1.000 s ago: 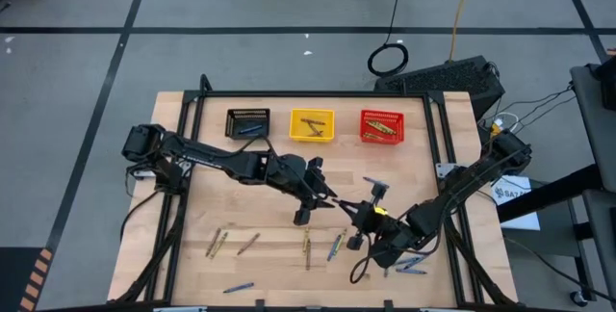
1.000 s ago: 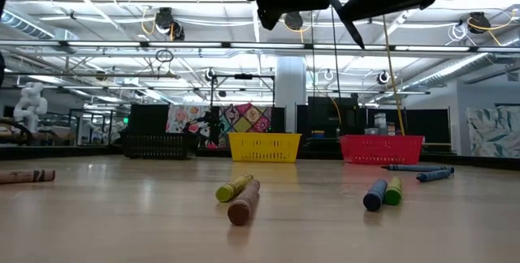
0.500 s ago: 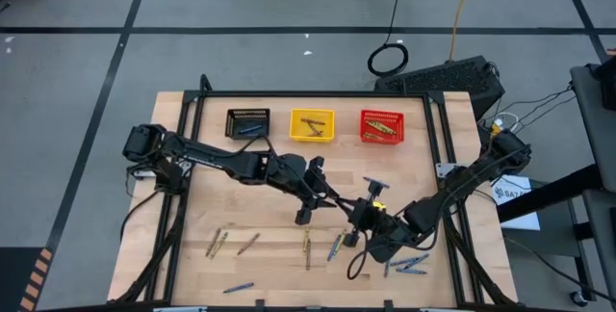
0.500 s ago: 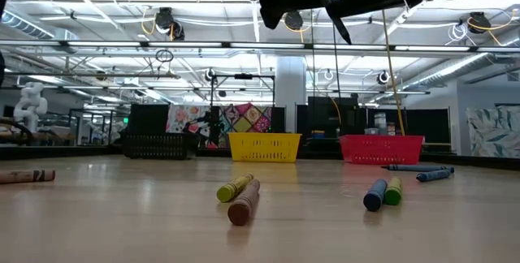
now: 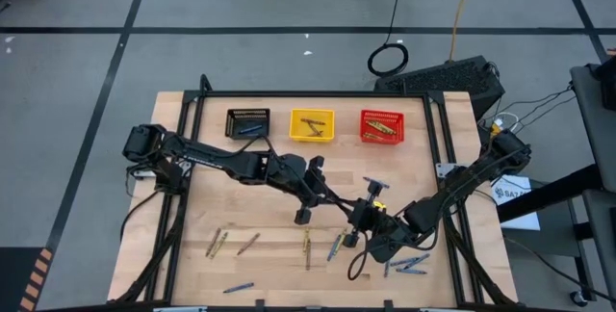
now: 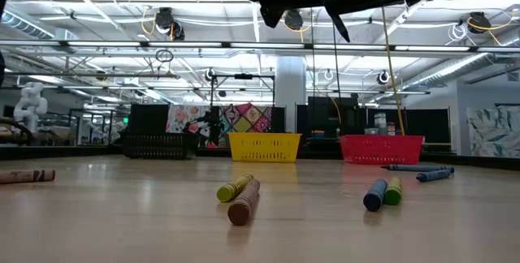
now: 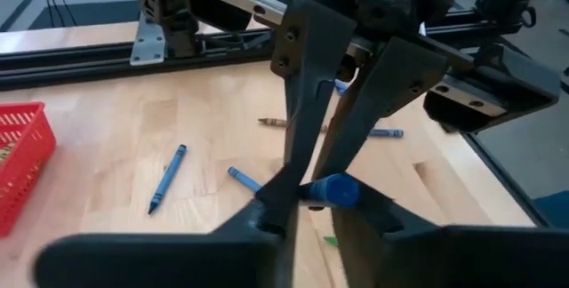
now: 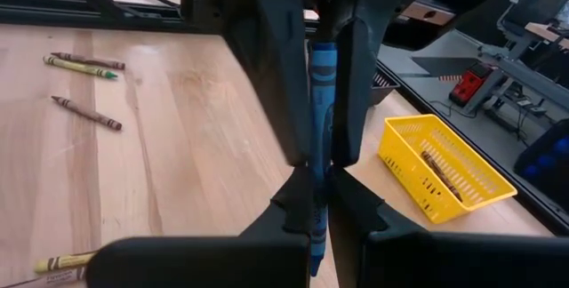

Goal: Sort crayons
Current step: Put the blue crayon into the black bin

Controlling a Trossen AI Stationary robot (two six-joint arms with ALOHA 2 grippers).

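Note:
High over the middle of the table my two grippers meet tip to tip. My right gripper [image 8: 318, 201] is shut on a blue crayon [image 8: 321, 101]. My left gripper [image 7: 313, 221] comes from the opposite side and is closing on the same crayon, whose end [image 7: 336, 190] shows in the left wrist view. In the high view my left gripper [image 5: 339, 205] and my right gripper [image 5: 364, 218] hide the crayon. Other crayons, blue [image 5: 409, 262], olive [image 5: 307, 247] and brown [image 5: 248, 245], lie flat on the near half of the table. My left gripper has its two fingers [image 8: 277, 92] on either side of the crayon's far part [image 8: 322, 70], coming nearly level from the table's left. The crayon stands across the fingers. It is clear of the table. My right gripper pinches the crayon's near part [image 8: 316, 177] between its two fingers, coming nearly level from the table's right. The crayon stands across the fingers and sticks out above and below them. It is held high above the table.
At the far edge stand a black basket [image 5: 247, 122], a yellow basket [image 5: 311, 125] and a red basket [image 5: 382, 126], each with crayons inside. Loose crayons [image 6: 236, 187] lie under the arms, another [image 5: 239, 287] near the front edge. Black rails frame the table.
My right gripper, with the blue crayon, has shifted and turned a little at the wrist toward my left gripper. The crayons on the table have not moved.

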